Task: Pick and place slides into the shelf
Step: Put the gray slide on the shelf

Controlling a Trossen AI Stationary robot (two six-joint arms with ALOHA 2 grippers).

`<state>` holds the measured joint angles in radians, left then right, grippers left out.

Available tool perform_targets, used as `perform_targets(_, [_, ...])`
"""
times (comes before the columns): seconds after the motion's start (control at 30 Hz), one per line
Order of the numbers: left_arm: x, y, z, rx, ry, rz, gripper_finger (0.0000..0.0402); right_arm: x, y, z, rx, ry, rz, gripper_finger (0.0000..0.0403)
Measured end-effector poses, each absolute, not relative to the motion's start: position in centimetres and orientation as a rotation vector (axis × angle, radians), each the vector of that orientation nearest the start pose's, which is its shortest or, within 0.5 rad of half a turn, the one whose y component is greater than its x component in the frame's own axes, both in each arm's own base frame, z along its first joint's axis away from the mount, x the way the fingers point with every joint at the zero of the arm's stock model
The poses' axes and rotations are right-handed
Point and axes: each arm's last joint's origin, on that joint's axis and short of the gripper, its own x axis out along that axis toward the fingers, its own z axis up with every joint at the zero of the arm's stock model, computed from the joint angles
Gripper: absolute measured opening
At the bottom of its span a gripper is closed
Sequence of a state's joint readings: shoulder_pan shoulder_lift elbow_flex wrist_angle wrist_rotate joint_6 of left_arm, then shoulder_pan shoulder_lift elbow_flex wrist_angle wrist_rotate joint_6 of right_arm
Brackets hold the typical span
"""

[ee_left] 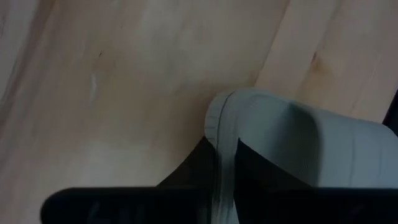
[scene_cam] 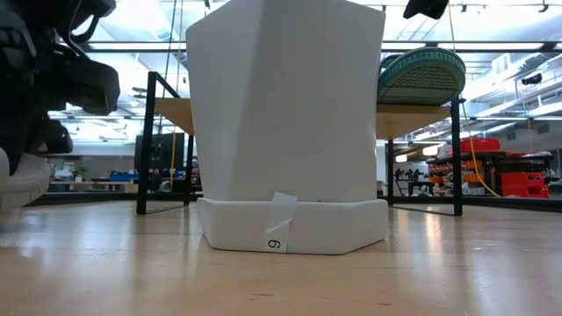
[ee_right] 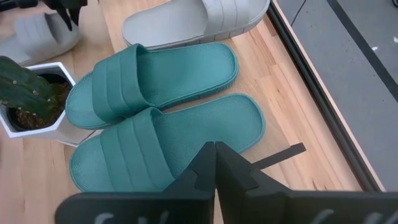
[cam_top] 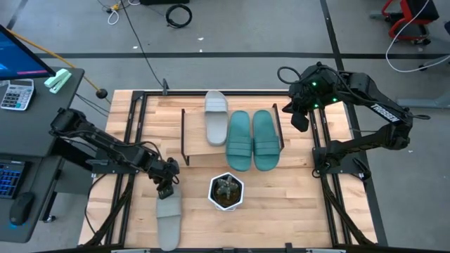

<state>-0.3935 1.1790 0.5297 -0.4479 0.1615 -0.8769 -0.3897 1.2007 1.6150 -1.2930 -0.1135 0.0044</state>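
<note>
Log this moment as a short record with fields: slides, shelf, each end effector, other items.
slides on shelf: one light grey slide, two teal slides, side by side
slide off shelf: second light grey slide, on the tabletop near the front edge
shelf: one spot free on its left side
left end effector: shut on the rim of the second light grey slide
right end effector: shut, empty, raised beside the shelf's right end
other items: white pot with plant, in front of the shelf

The white pot's [scene_cam: 285,123] taped tag [scene_cam: 278,226] seemingly reads "6".
</note>
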Motion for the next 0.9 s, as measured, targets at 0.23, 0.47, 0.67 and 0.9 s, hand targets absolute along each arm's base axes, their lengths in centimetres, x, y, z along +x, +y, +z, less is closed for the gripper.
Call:
perform_targets(0.23, [18.2,-8.0,17.4,-0.606,1.232,0.005,0.0036,17.4,-6.8,42.9,0.222,0.853,-0.260,0.0011])
perform_targets(0.47, [18.4,-8.1,20.1,-0.577,1.267,0.020,0.0035,17.3,-6.8,42.9,0.222,0.854,-0.259,0.0011])
perform_targets(0.67, [18.0,-7.4,24.7,-0.512,1.291,0.027,0.0035,17.3,-6.8,42.9,0.219,0.855,-0.257,0.0011])
perform_targets(0.9, [16.9,-6.5,33.0,-0.540,1.118,0.042,0.0034,17.3,-6.7,42.9,0.235,0.856,-0.237,0.0011])
